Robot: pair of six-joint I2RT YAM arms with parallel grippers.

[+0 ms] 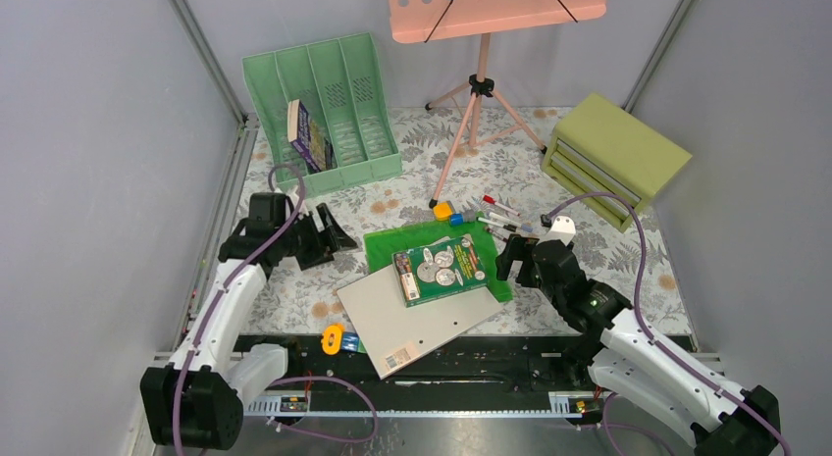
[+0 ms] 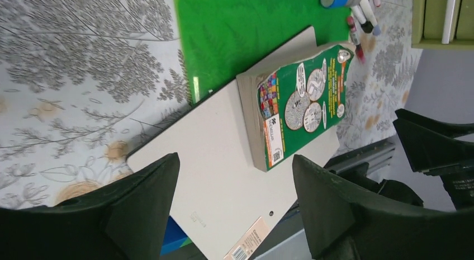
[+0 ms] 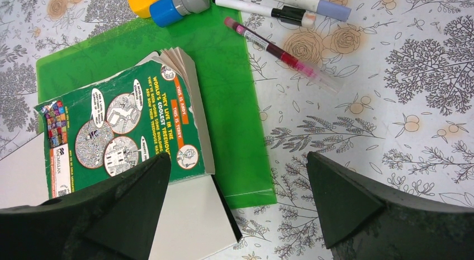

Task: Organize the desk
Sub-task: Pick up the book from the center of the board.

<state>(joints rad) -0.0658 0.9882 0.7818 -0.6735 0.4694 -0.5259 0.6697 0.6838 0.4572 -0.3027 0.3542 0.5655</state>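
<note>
Left, right jaws wide apart, empty; green rack [image 1: 365,83] holds one book [image 1: 306,134] (leaning).

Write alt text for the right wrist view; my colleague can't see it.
The right gripper, fingers open, hovers over the floral desk near a green paperback that lies on a grey board and a green folder. Beyond lie a red pen and a white marker.

The left arm [image 1: 224,314] and the right arm [image 1: 648,353] have white links, black joints and bases. A purple cable [image 1: 640,242] follows each. The fingers [image 3: 363,209] are black wedges.
</note>
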